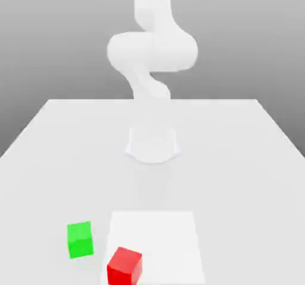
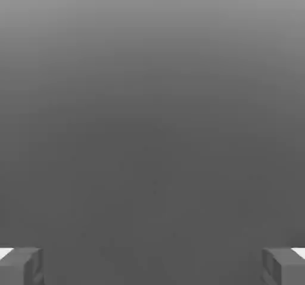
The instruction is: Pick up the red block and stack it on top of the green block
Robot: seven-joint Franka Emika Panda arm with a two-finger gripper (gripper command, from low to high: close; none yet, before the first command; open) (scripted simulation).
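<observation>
The red block (image 1: 124, 265) sits on the table near the front edge, on the corner of a brighter white square patch (image 1: 158, 242). The green block (image 1: 80, 239) rests on the table just to the exterior view's left of it and slightly farther back; the two are apart. In the hand view my gripper (image 2: 152, 267) is open, its grey fingertips (image 2: 21, 266) spread wide with nothing between them and plain grey background beyond. The white arm (image 1: 152, 51) rises from its base at the table's middle, well behind both blocks.
The arm's round base (image 1: 152, 143) stands at the centre of the white table (image 1: 238, 158). The table's side edges run toward the far back edge.
</observation>
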